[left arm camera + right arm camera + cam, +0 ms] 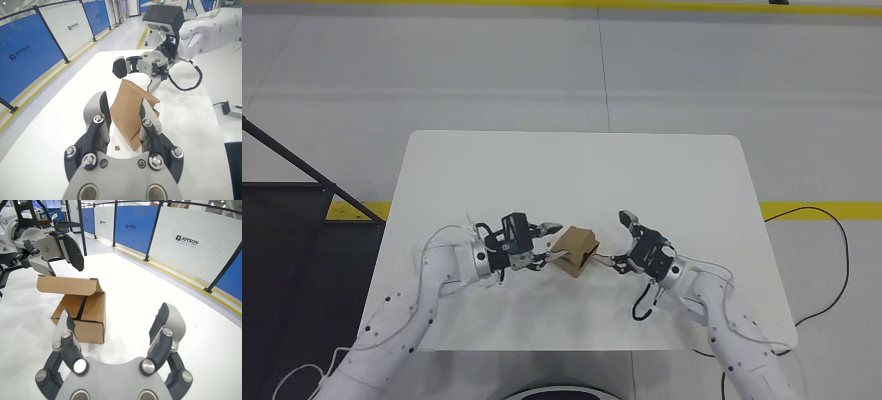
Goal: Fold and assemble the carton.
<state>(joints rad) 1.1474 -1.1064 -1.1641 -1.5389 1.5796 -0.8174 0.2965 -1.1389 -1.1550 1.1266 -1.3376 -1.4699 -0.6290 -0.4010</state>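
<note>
Left jaws stand spread around the edge of the brown carton (126, 115), and right jaws are spread just beside it on the white counter (672, 170). The right wrist view shows the lid flap (66, 286) raised; the left wrist view shows a cardboard scrap (117, 148). Blue-and-white fence panels (136, 228) stand beyond.

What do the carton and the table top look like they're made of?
The carton looks like brown matte corrugated cardboard; fluting shows along its cut edges. The table is smooth, white, possibly laminate or painted board; unclear which.
</note>
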